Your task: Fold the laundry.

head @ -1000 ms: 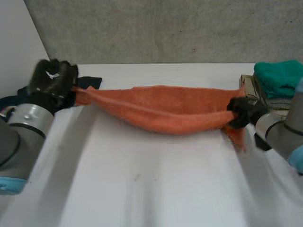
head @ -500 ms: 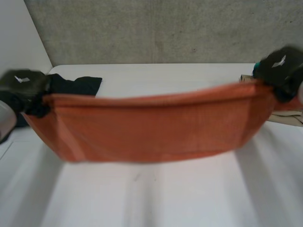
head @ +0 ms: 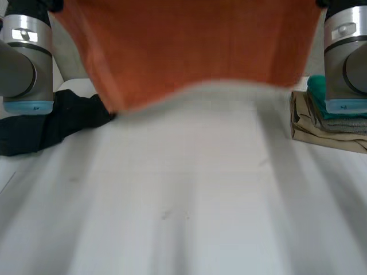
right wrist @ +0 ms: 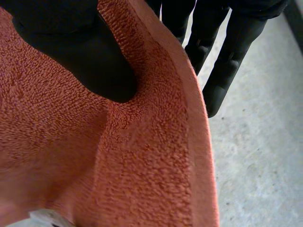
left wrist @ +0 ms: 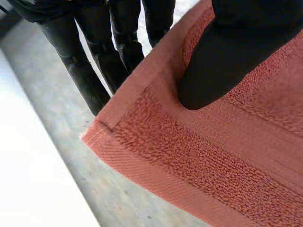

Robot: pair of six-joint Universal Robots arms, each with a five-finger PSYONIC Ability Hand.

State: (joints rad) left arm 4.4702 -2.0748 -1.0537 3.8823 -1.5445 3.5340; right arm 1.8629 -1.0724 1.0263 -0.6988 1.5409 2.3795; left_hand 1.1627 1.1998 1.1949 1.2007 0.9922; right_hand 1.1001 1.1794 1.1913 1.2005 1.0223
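An orange towel (head: 189, 51) hangs spread out above the white table (head: 189, 206), its lower edge clear of the tabletop. My left arm (head: 23, 57) and right arm (head: 344, 57) are raised at its two sides. In the left wrist view my left hand (left wrist: 222, 61) is shut on the towel (left wrist: 203, 156) beside a corner, thumb pressed on the terry and fingers (left wrist: 85, 71) behind the hem. In the right wrist view my right hand (right wrist: 80, 52) pinches the towel (right wrist: 123, 161) near its side hem, fingers (right wrist: 227, 61) behind the cloth.
A black garment (head: 46, 120) lies crumpled at the table's left. At the right stands a stack of folded laundry (head: 327, 123), tan below, grey and teal above. A grey wall rises behind the table.
Both arms have risen sharply. The towel, stretched low over the table a second ago, now hangs high and spread wide between the hands.
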